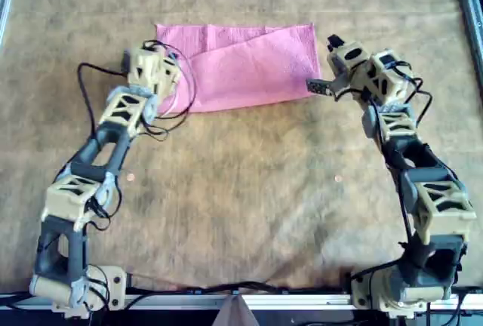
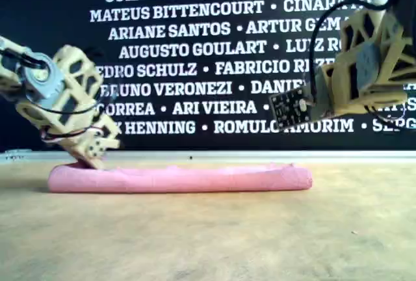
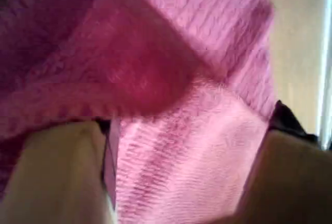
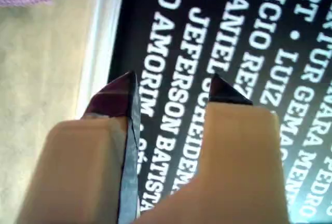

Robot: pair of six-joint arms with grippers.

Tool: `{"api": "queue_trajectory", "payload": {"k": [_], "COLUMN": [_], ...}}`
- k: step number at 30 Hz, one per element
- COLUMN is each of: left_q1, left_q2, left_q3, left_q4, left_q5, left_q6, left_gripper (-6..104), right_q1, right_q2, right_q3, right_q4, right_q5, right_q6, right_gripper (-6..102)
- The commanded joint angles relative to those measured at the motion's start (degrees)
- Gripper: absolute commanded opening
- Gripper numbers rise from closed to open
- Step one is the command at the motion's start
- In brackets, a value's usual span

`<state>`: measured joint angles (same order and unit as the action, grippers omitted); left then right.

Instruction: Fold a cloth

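Names in white capitals, "AUGUSTO GOULART" and "ARI VIEIRA" among them, fill the black banner [image 2: 195,47] behind the folded pink cloth [image 1: 249,66] lying on the tan table [image 1: 249,213], left gripper [image 1: 151,69] spread over its edge, right gripper [image 1: 324,62] parted, empty, raised.

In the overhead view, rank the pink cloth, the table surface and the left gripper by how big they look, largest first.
1. The table surface, which fills nearly the whole frame.
2. The cloth, a folded pink rectangle.
3. The left gripper, clearly smaller than the cloth, though it sits nearer the camera.
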<state>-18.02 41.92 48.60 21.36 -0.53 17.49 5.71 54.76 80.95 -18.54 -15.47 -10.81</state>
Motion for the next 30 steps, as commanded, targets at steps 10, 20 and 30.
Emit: {"api": "queue_trajectory", "payload": {"k": [10, 20, 30], "left_q1": [1.4, 0.7, -2.8], "left_q2": [8.2, 19.7, 21.8], "left_q3": [-12.0, -3.6, 17.1], "left_q4": [-2.6, -2.4, -2.3], "left_q5": [-10.1, -11.0, -10.9], "left_q6": [0.8, 0.9, -2.2], "left_gripper": [100, 100, 100], "right_q1": [-0.1, -0.5, -0.6], "right_q2": [8.3, 8.3, 8.3], "right_q3": [2.5, 3.3, 3.3], "right_q4": [-1.9, -1.5, -1.2], "right_q5": [-0.3, -0.3, -0.3], "right_q6": [-0.35, -0.35, -0.35], "right_gripper": [56, 56, 56]}}
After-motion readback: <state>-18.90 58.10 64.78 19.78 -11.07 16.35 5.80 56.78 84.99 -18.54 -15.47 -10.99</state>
